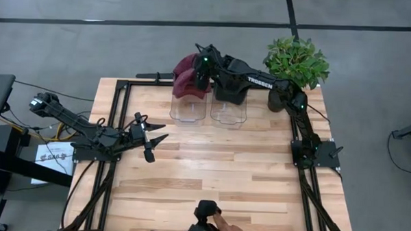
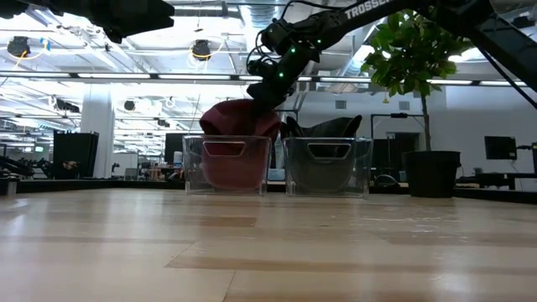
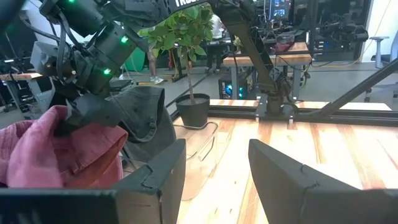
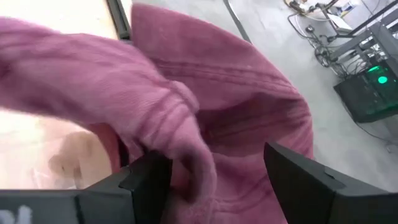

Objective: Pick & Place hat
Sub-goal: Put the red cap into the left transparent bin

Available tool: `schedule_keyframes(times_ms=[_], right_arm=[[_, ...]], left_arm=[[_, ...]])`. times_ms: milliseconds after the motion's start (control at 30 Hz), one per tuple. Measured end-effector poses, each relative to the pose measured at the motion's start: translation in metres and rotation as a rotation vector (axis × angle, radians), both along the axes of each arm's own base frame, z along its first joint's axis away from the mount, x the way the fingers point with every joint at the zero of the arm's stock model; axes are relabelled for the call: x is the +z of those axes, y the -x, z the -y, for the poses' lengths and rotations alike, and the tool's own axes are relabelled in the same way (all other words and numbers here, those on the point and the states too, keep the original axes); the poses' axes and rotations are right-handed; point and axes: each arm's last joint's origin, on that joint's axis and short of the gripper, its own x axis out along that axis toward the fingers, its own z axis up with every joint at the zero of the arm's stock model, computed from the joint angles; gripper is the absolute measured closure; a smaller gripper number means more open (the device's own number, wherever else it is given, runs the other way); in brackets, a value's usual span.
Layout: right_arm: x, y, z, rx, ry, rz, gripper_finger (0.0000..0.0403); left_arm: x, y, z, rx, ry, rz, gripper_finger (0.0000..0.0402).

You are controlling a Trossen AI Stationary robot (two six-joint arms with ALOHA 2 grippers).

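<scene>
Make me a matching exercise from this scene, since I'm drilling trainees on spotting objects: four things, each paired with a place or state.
Things:
1. maroon hat
2. dark hat
3. potted plant
4. left gripper

Places or states:
A. open, idle over the table's left side
B. near the table's far right corner
C. in the left clear bin
D. in the right clear bin

Pairs: 1-C, 2-D, 3-B, 4-A

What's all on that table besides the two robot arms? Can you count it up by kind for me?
Hats: 2, a maroon hat and a dark grey hat
Clear bins: 2, left bin and right bin
Potted plant: 1, at the table's far corner
Total: 5
</scene>
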Motion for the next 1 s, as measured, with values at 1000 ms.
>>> schedule_keyframes(times_ms=[1000], right_arm=[[0.043,0.02,0.028,-0.178,0.111,0.241,0.0159]], left_arm=[[0.0,0.0,0.0,0.0,-0.001,0.0,0.0229]])
